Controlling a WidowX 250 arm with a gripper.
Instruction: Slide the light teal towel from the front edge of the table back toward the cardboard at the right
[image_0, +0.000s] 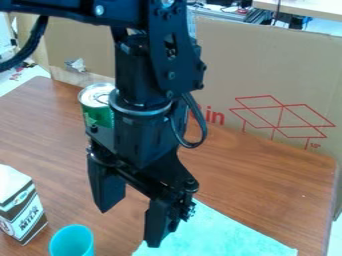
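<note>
Black pincer spread; cyan cup, print-labelled carton nearby.

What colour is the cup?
The cup is turquoise, seen best in the camera view.

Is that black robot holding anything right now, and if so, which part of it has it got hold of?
It holds nothing: the hand is open, with bare tabletop visible between its fingers.

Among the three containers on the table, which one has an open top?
The turquoise cup, just right of the carton: you can see into its round mouth, while the carton has a sloping top and the green can a metal lid.
</note>
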